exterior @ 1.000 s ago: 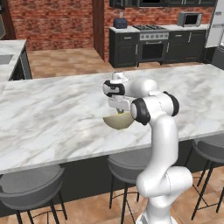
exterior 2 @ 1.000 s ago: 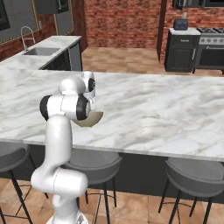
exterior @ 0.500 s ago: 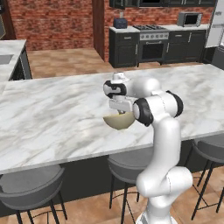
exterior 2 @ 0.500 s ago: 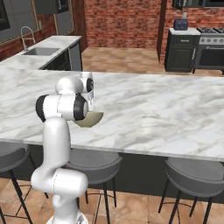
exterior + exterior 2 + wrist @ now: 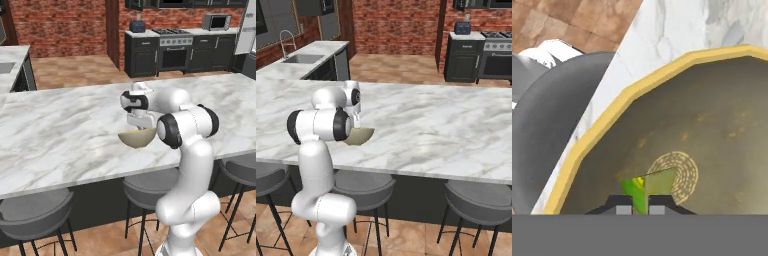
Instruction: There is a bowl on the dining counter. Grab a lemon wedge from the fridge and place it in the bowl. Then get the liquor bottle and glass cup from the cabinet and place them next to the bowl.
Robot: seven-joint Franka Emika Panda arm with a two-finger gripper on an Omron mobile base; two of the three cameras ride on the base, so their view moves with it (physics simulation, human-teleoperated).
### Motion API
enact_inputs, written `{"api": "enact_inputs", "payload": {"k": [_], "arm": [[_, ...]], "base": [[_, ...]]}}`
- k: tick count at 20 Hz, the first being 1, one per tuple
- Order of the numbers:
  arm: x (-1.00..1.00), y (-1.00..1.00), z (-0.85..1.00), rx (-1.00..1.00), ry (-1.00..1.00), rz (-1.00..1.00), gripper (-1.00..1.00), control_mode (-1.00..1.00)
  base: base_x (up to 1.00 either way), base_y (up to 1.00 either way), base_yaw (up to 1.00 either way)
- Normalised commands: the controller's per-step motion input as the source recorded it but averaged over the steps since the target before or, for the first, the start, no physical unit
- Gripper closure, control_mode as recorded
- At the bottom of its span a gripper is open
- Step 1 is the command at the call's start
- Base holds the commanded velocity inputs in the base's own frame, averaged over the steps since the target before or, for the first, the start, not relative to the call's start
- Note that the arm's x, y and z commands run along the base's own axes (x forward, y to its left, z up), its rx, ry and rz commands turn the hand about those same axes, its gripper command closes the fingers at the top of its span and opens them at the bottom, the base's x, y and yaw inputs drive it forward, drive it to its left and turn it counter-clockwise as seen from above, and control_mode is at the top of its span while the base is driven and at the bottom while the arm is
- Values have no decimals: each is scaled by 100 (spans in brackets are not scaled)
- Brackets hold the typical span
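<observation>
Over the near edge of the dining counter [image 5: 60,125], the arm is folded low with its hand directly above the bowl [image 5: 137,138], which sits close to the counter's near side, above the row of stools [image 5: 363,186]. From the hand view, the gripper [image 5: 640,205] points down into the bowl's hollow, and its fingertips [image 5: 624,204] are pinched on the lemon wedge [image 5: 646,186], a yellow-green sliver hanging just above the ringed mark at the bowl's centre. The jaws stand nearly together, with only the thin wedge between them, so the fruit is still in the grip and not yet lying on the bowl's floor.

Compared with a second ago, only the arm has moved: the base views show the same counter, the same bowl position, and the arm clearly shifted, with the hand at about the same height over the bowl. That reads as a repositioning over the bowl, not a release.

For the task, this suggests the first part is almost done: the wedge is inside the bowl's rim and seems to need only letting go. The liquor bottle and the glass cup remain to be fetched; the far wall with the stove [image 5: 174,47] and dark lower units [image 5: 462,60] lies well apart from this spot, across the brick-tiled floor.
</observation>
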Motion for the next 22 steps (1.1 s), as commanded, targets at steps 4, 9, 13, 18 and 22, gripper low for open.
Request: {"api": "enact_inputs", "payload": {"k": [4, 9, 13, 18, 22], "arm": [[-16, 0, 4, 0, 0, -3, 100, -100], [-19, 0, 9, 0, 0, -2, -100, -100], [-18, 0, 15, 0, 0, -2, -100, -100], [-30, -4, 17, 0, -1, -2, -100, -100], [-29, -7, 39, 0, -4, -3, -100, -100]], "base": [[0, 0, 0], [0, 0, 0], [0, 0, 0], [0, 0, 0], [0, 0, 0]]}}
